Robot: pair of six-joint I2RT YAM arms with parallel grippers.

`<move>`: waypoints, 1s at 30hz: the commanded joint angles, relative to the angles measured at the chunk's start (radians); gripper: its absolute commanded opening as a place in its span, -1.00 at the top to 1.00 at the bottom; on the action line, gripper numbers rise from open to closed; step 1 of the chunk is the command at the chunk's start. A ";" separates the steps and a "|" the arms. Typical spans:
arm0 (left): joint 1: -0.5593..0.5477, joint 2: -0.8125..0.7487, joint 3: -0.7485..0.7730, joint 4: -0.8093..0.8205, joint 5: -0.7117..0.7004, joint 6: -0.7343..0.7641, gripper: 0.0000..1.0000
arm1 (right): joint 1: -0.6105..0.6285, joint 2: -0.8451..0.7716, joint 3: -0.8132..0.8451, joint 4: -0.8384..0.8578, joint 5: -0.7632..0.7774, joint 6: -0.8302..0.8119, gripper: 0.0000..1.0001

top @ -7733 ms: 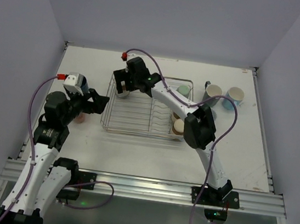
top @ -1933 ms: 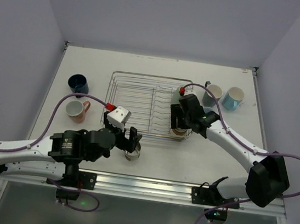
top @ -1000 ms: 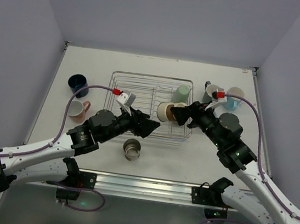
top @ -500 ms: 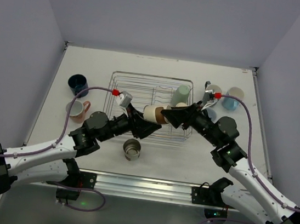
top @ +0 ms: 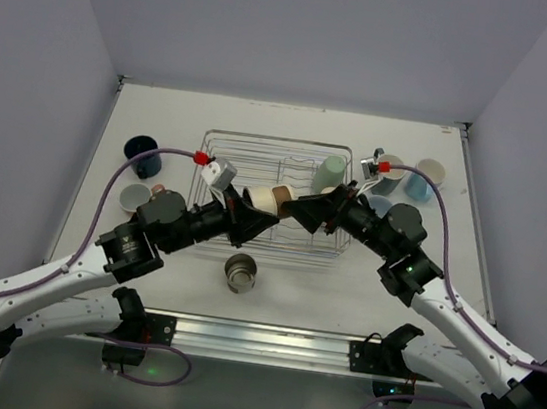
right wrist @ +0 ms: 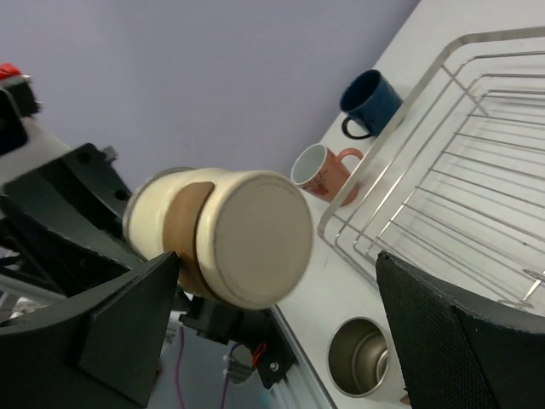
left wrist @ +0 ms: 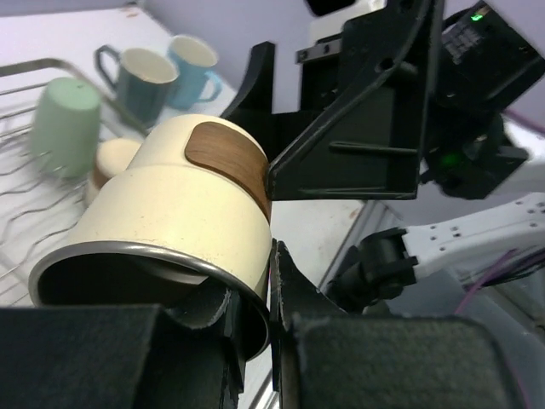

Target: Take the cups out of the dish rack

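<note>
Brown-and-cream cup point(left wrist: 170, 213) has shifted left, its rim pinched by left end effector point(left wrist: 255, 328)

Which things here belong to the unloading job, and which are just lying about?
Job: dish rack; cream-and-brown cup, gripped by its rim; mint green cup in the rack; metal cup, navy mug, salmon mug, dark teal mug and light blue mug on the table.
Not the job: purple cable; aluminium rail.
</note>
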 commanded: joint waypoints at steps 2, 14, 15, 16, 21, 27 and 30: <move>0.000 0.013 0.323 -0.601 -0.157 0.183 1.00 | -0.001 -0.030 0.103 -0.325 0.226 -0.189 -0.98; -0.066 0.148 0.383 -1.013 -0.154 0.186 1.00 | -0.011 -0.062 0.124 -0.476 0.443 -0.331 -0.98; -0.084 0.159 0.380 -1.012 -0.165 0.182 1.00 | -0.011 -0.061 0.121 -0.477 0.446 -0.333 -0.98; -0.119 0.188 0.381 -1.012 -0.175 0.179 1.00 | -0.010 -0.059 0.119 -0.479 0.453 -0.336 -0.98; -0.176 0.276 0.391 -1.015 -0.224 0.172 1.00 | -0.014 -0.057 0.104 -0.486 0.466 -0.345 -0.98; -0.190 0.361 0.391 -1.032 -0.238 0.185 1.00 | -0.019 -0.074 0.081 -0.491 0.504 -0.362 -0.98; -0.196 0.403 0.406 -1.047 -0.243 0.198 1.00 | -0.024 -0.074 0.072 -0.491 0.515 -0.370 -0.98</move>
